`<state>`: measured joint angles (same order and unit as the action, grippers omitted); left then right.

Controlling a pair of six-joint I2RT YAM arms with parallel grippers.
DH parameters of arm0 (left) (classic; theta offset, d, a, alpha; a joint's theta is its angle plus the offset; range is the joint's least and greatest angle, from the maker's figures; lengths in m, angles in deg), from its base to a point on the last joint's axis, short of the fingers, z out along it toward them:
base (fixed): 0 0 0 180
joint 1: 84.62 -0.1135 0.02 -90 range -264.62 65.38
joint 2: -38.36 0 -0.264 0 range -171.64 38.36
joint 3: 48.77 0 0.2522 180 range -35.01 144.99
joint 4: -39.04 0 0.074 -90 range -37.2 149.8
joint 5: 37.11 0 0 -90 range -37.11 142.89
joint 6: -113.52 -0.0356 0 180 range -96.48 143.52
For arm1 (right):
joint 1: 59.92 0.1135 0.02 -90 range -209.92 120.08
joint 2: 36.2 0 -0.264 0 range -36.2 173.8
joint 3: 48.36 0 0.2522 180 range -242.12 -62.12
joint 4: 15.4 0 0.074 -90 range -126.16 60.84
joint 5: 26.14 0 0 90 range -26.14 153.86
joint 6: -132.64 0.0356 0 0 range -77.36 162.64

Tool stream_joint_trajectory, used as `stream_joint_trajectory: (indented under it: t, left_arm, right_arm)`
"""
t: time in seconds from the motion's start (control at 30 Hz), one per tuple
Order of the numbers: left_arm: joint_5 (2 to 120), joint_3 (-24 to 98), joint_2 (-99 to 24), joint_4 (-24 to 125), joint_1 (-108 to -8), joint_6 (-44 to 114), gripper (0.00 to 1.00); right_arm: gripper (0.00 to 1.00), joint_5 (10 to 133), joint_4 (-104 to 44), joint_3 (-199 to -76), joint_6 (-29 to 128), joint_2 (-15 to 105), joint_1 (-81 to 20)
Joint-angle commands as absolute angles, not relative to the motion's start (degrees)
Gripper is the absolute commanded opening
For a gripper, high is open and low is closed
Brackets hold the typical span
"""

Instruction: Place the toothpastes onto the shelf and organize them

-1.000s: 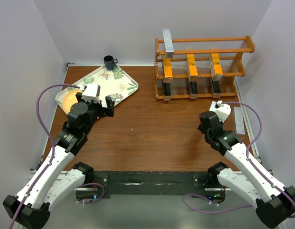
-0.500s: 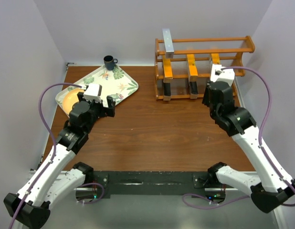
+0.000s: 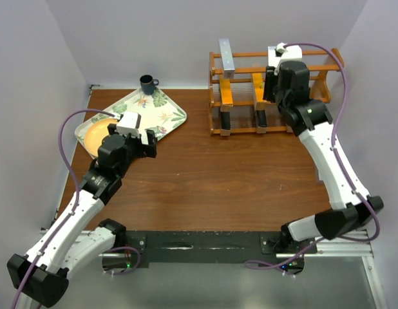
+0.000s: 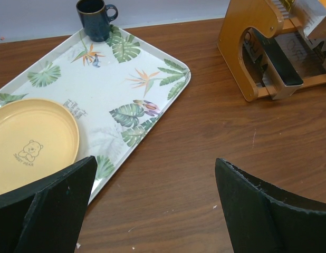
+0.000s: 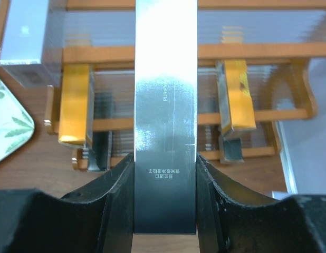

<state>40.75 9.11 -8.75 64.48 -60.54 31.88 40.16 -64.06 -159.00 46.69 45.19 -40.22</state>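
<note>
A: How do we handle the silver box (image 5: 165,105)?
B: We judge it light, stiff, slick cardboard. The right pincer (image 5: 165,196) clamps its near end across the width, with the rack (image 5: 247,51) beyond.
A: What is hidden?
B: Its far end runs out of frame. The left pincer (image 4: 155,203) gapes empty.

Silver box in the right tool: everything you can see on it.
The silver box is long, slim and glossy, cardboard by the look, with small print along its face. The right tool is shut on its near end, pressing both long sides. It points lengthwise at the shelf, far end out of view.
</note>
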Motion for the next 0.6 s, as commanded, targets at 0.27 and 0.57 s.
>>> stream_joint_trajectory:
  t: [0.27,0.57]
  left_arm:
    - [41.37,9.29,-11.82,63.08,-60.53,31.43,1.00]
    - [41.99,9.64,-13.67,63.08,-60.62,31.16,1.00]
  right_arm:
    - [0.13,60.94,-61.50,-182.78,42.99,62.85,-49.63]
    - [0.13,65.61,-61.77,-194.21,44.22,74.98,-52.89]
